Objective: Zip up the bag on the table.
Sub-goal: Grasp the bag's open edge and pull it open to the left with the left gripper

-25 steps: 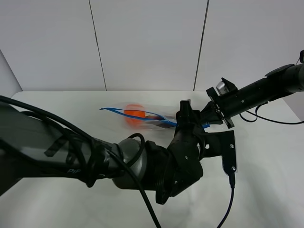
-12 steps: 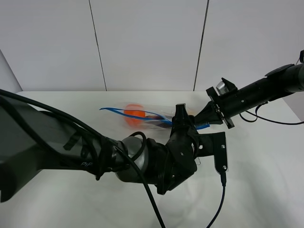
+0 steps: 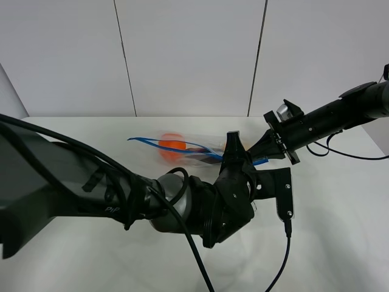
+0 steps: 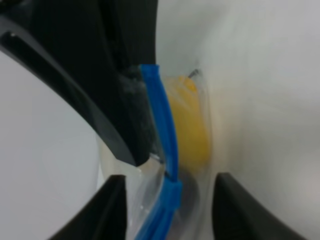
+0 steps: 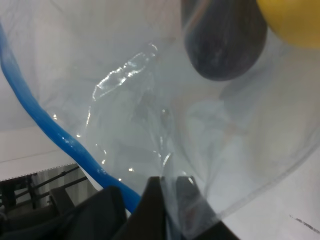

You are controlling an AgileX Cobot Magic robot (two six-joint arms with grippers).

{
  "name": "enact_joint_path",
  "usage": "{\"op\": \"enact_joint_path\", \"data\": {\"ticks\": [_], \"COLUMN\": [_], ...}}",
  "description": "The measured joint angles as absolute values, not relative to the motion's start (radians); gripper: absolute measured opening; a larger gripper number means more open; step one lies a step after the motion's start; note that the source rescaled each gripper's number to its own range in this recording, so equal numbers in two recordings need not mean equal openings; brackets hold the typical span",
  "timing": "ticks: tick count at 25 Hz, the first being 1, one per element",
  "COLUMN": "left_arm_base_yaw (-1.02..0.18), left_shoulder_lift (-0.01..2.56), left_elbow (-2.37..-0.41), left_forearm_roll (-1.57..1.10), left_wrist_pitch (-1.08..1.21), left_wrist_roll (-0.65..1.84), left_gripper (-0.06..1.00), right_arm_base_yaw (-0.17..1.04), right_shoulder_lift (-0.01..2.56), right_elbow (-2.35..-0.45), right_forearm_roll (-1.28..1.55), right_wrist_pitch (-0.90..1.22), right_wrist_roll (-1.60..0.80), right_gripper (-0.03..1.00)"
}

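The clear bag [image 3: 182,148] lies on the white table [image 3: 340,219], an orange [image 3: 172,146] showing through it. Its blue zip strip [image 3: 143,142] runs along the raised edge toward the right. My left gripper [image 3: 233,145] reaches over that edge. In the left wrist view the left gripper [image 4: 170,182] stands open, its fingers [image 4: 112,205] on either side of the zip strip [image 4: 161,115], with the yellow pear [image 4: 192,130] behind. My right gripper [image 3: 266,154] is shut on the bag's end. In the right wrist view the right gripper [image 5: 167,187] pinches clear plastic, with the eggplant [image 5: 225,45] beyond.
The left arm's bulky body [image 3: 182,210] and its cables [image 3: 285,255] cover the middle of the table. The right arm [image 3: 328,118] stretches in from the right. A white panelled wall [image 3: 188,55] stands behind the table.
My left gripper has shifted slightly left along the bag's top edge and its jaws have narrowed around the zip strip. The right gripper and the bag's end have stayed put.
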State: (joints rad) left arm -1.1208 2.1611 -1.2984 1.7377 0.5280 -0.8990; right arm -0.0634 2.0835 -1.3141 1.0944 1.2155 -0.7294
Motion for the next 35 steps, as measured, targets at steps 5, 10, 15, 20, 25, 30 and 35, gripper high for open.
{"op": "enact_joint_path", "data": {"ticks": [5, 10, 15, 20, 25, 30, 35], "left_arm_base_yaw": [-1.137, -1.137, -1.134, -1.116, -1.111, -1.111, -1.122], "left_shoulder_lift": [2.161, 2.161, 2.161, 2.161, 2.161, 2.161, 2.161], "left_elbow": [-1.298, -1.298, -1.298, -1.298, -1.298, -1.298, -1.298], "left_forearm_roll": [1.737, 1.737, 1.737, 1.737, 1.737, 1.737, 1.737], "left_wrist_pitch": [0.535, 0.527, 0.527, 0.525, 0.524, 0.524, 0.525], "left_wrist_roll": [-0.87, -0.855, -0.843, -0.84, -0.84, -0.84, -0.84], "left_gripper": [0.27, 0.26, 0.26, 0.25, 0.18, 0.15, 0.15], "right_arm_base_yaw": [-0.063, -0.063, -0.063, -0.063, -0.063, -0.063, -0.063], "right_shoulder_lift": [2.084, 2.084, 2.084, 2.084, 2.084, 2.084, 2.084], "right_elbow": [-1.315, -1.315, -1.315, -1.315, -1.315, -1.315, -1.315], "right_forearm_roll": [1.095, 1.095, 1.099, 1.102, 1.102, 1.102, 1.102], "right_wrist_pitch": [1.216, 1.216, 1.216, 1.216, 1.216, 1.216, 1.216], "right_wrist_roll": [-0.729, -0.729, -0.729, -0.729, -0.729, -0.729, -0.729], "right_gripper": [0.0, 0.0, 0.0, 0.0, 0.0, 0.0, 0.0]}}
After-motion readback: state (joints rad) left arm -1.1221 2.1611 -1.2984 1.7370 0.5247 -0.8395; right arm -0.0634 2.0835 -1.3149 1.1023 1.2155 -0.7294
